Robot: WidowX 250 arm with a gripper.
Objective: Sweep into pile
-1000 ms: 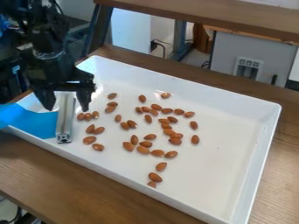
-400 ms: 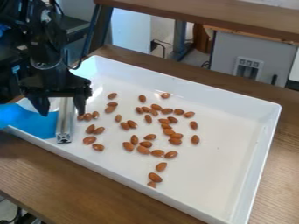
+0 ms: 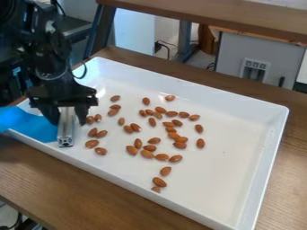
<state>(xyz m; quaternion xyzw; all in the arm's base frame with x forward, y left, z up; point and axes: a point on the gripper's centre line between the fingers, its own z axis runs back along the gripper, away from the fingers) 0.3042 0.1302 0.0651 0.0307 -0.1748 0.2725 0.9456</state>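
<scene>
1. Hand (image 3: pixel 69 122), black and two-fingered, hangs low at the left end of a large white rectangular tray (image 3: pixel 269 148). Fingers parted, one on either side of a silver grooved metal bar (image 3: pixel 66 130). A narrow gap shows beside the finger nearer the nuts; I judge the bar is straddled, not gripped.
2. Step, as judged: taking up the bar as a sweeping tool. No single pile is formed.
3. Next move, as judged: lower a little if needed, close evenly on the bar, check the hold, then push its long side towards the nuts. Closing off-centre could twist the bar.
4. Brown, teardrop-shaped almonds (image 3: pixel 146 154) lie loose over the tray floor, mostly mid-tray and towards the hand. Some touch in small clusters, others lie singly. A few sit just beside the bar.
5. Bar: straight, squared, with a slotted end face towards the near wall. A bright blue flat sheet (image 3: pixel 30 123) lies beside it and over the tray edge; cannot tell whether they are joined. Tray rests on a brown wooden counter (image 3: pixel 36 170).
</scene>
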